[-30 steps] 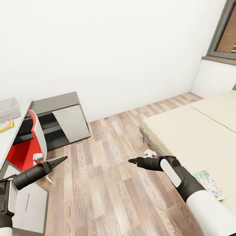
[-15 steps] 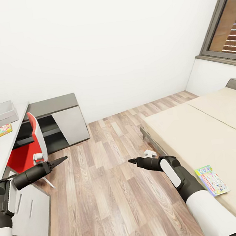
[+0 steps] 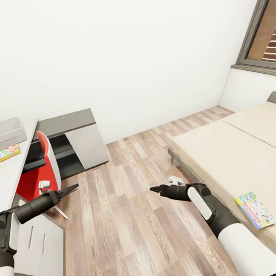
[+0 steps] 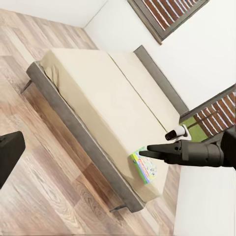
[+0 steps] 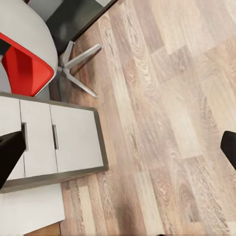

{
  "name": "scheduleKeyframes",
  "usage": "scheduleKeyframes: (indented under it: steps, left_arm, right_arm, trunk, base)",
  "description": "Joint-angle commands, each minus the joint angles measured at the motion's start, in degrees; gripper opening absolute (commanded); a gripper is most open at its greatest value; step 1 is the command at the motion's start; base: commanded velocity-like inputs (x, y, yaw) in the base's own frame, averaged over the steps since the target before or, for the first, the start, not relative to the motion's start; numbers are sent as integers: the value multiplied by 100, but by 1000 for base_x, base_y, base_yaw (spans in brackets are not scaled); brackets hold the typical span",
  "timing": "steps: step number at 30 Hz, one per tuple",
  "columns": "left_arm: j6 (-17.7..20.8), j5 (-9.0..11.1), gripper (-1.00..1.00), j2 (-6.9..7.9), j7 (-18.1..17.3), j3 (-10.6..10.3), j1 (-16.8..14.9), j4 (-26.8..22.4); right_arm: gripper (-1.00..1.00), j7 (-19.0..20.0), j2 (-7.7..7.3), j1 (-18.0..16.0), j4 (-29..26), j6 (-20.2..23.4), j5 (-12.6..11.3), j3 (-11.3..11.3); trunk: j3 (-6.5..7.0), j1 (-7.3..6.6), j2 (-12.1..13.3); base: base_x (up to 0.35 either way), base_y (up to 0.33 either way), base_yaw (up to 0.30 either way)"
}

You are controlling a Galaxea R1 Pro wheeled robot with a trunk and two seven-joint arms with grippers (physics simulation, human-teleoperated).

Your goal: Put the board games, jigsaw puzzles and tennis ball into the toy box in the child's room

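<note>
Reaching the board game [image 3: 255, 210] on the bed's [image 3: 225, 153] near right edge means rolling closer first; my right claw [image 3: 153, 189] and left claw [image 3: 74, 187] both look wide open, empty.

Both arms out in front, holding nothing.
Left gripper [image 3: 73, 187] points toward two o'clock, right gripper [image 3: 153, 189] toward ten o'clock, fingers spread wide open.

Bright, even, diffuse light fills the rendered room, leaving the white wall [image 3: 123, 49] almost featureless. Shadows are soft and faint, darkest under the bed [image 3: 243, 156] frame and inside the dark-grey unit [image 3: 70, 141]. Everything is sharp, without glare, though straight edges splay toward the head view's corners.
</note>
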Motion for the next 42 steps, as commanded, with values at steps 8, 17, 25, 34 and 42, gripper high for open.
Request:
scheduleKeyframes:
  steps: [8,17,25,34,42]
  left_arm:
    - [-129,-3,100,-22,-15,-12,5,307]
    - [-150,2,100,-14,-7,-8,5,330]
    - [-158,2,100,-29,-2,-16,5,331]
    - [-157,-2,100,-29,-2,-16,5,331]
    - [-156,-2,100,-29,-3,-18,5,331]
  right_arm:
    - [100,31,0,86,22,23,25,-2]
    - [100,39,-13,91,23,31,17,-12]
    - [100,37,-5,93,24,37,9,-9]
    - [100,32,-5,93,24,35,8,-9]
    - [100,32,-4,93,24,38,8,-9]
  trunk:
    - [-10,3,-11]
    - [-10,3,-11]
    - [-10,3,-11]
    - [-10,3,-11]
    - [-10,3,-11]
  base:
    - [20,51,0]
    - [1,3,-2]
    - [0,0,-130]
    - [0,2,-183]
    - [0,81,-185]
